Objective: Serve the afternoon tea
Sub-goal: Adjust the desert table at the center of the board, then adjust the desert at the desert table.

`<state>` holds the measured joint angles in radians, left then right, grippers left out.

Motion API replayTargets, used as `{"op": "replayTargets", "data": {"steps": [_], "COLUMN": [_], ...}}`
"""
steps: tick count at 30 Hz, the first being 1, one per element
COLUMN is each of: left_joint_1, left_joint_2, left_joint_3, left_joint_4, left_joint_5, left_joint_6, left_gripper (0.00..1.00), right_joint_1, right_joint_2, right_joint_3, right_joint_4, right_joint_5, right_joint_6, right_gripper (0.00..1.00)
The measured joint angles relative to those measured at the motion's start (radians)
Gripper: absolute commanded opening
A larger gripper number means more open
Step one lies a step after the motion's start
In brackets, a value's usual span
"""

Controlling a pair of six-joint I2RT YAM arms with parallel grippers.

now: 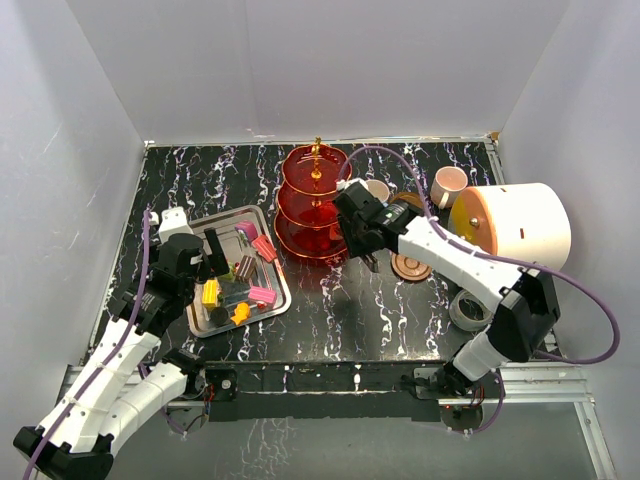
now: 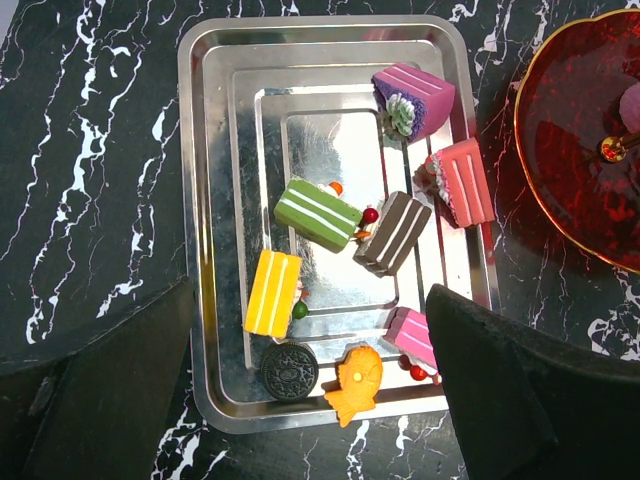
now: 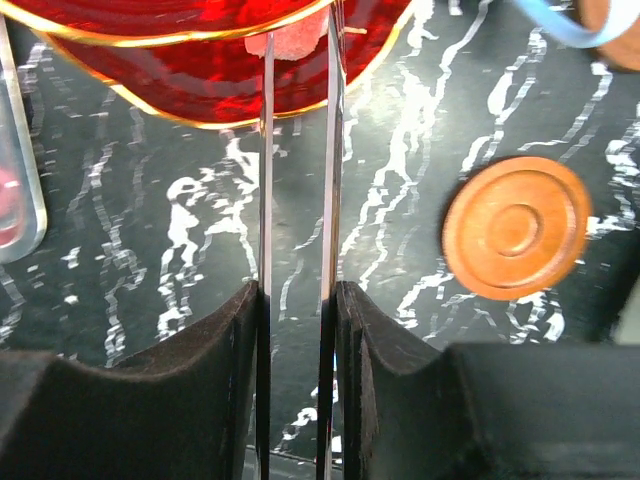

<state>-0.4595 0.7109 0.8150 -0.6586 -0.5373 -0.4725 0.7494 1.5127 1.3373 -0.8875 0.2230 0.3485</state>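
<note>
The red three-tier stand (image 1: 312,200) with its gold rod stands mid-table, its rim (image 3: 150,60) just ahead of my right gripper (image 3: 298,300). That gripper (image 1: 365,250) is shut on thin metal tongs (image 3: 267,180), whose tips reach the stand and pinch a pale pink sweet (image 3: 298,42). My left gripper (image 2: 310,400) hovers open over the block sweets: green (image 2: 317,213), yellow (image 2: 272,292), brown (image 2: 392,232) and others. One brown saucer (image 1: 410,266) lies bare beside the right arm. A pink cup (image 1: 448,185) and a pale cup (image 1: 378,190) stand behind it.
The sweets lie in a silver tray (image 1: 225,215) left of the stand. A big white cylinder with an orange face (image 1: 520,225) lies at the right, a tape roll (image 1: 468,310) in front of it. White walls close in three sides.
</note>
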Motion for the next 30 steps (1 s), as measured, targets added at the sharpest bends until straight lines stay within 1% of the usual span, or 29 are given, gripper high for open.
{"op": "replayTargets", "data": {"steps": [6, 15, 22, 30], "left_joint_1": [0.000, 0.000, 0.000, 0.000], "left_joint_2": [0.000, 0.005, 0.014, 0.026], "left_joint_3": [0.000, 0.000, 0.000, 0.000], "left_joint_4": [0.000, 0.000, 0.000, 0.000], "left_joint_5": [-0.003, -0.004, -0.005, -0.005], "left_joint_6": [0.000, 0.000, 0.000, 0.000], "left_gripper": [0.99, 0.99, 0.99, 0.99], "right_joint_1": [0.068, 0.182, 0.232, 0.234], "right_joint_2": [0.097, 0.211, 0.231, 0.231], "right_joint_3": [0.053, 0.104, 0.122, 0.145], "right_joint_4": [-0.067, -0.129, -0.154, -0.142], "right_joint_5": [0.203, 0.368, 0.389, 0.307], "right_joint_6": [-0.042, -0.066, -0.073, -0.078], "right_gripper": [0.27, 0.34, 0.40, 0.43]}}
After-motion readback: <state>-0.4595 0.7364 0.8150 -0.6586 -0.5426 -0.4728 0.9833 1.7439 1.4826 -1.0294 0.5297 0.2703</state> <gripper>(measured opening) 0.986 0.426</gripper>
